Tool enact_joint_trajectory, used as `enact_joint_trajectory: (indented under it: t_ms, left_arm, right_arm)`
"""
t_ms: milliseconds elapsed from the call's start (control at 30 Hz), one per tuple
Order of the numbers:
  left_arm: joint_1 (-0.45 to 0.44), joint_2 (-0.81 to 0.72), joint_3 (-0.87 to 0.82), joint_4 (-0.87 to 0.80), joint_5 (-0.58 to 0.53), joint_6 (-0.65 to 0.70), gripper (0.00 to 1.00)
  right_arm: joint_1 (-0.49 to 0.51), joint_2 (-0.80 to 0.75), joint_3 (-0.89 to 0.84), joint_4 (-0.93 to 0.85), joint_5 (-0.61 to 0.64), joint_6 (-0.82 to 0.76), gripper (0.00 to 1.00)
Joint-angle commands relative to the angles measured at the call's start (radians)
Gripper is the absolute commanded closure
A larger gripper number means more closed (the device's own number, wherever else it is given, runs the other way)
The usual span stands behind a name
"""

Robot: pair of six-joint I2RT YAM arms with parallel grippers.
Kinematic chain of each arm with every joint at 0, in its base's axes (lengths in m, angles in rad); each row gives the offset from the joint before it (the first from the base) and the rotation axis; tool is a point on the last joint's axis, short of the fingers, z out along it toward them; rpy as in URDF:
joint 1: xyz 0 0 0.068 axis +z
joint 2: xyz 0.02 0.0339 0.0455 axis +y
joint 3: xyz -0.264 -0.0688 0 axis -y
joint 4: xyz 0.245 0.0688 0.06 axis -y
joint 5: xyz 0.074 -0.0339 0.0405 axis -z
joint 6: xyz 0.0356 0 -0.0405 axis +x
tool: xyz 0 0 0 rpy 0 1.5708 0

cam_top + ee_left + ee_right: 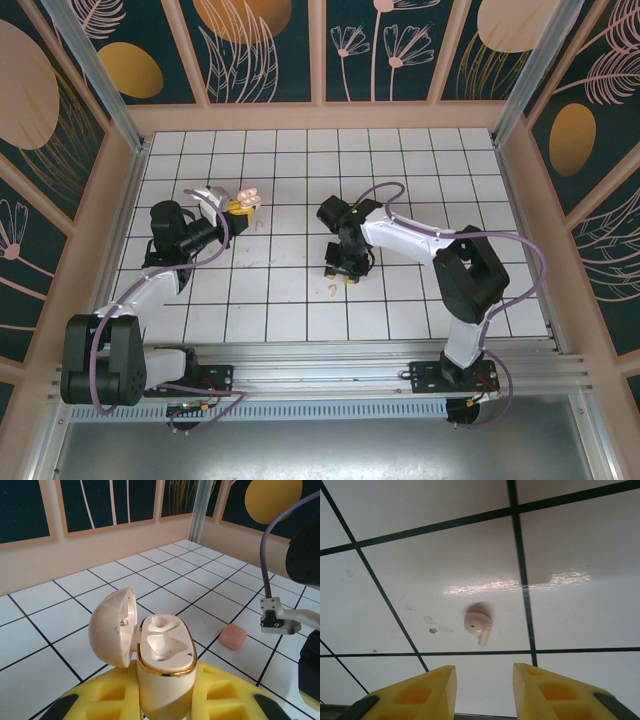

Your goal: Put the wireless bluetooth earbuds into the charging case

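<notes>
Left wrist camera: the left gripper [167, 692] is clamped on the lower body of a beige charging case [165, 645], holding it upright over the tiled table [45, 625]. Its lid [112, 630] is swung back to the left, apparently so the two moulded wells face up and sit steady for loading. Neither well holds a bud. A salmon-pink case [233, 636] lies closed on a tile to the right, apart from the held one. In the right wrist view, the right gripper [484, 680] hangs low over the table, its yellow fingers [420, 690] spread with nothing between them. It is lined up on a pale beige earbud [478, 624] lying loose on a white tile just ahead, a stance that looks set for a pinch pick-up.
</notes>
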Motion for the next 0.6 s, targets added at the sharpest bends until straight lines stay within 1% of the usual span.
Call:
enact_joint_trajectory:
  t_ms: [0, 167, 300, 567]
  left_arm:
    - [-0.007, -0.009, 0.022, 0.030, 0.018, -0.007, 0.88]
    - [-0.006, -0.009, 0.023, 0.025, 0.017, -0.003, 0.88]
    - [-0.007, -0.009, 0.023, 0.025, 0.015, -0.004, 0.88]
    - [-0.007, -0.005, 0.021, 0.024, 0.015, -0.002, 0.88]
  right_arm:
    - [0.016, 0.038, -0.018, 0.029, -0.030, 0.042, 0.65]
    - [0.016, 0.063, -0.033, 0.047, -0.022, 0.043, 0.65]
    - [0.017, 0.072, -0.070, 0.103, -0.048, 0.052, 0.66]
    - [0.016, 0.108, -0.073, 0.131, -0.053, 0.037, 0.68]
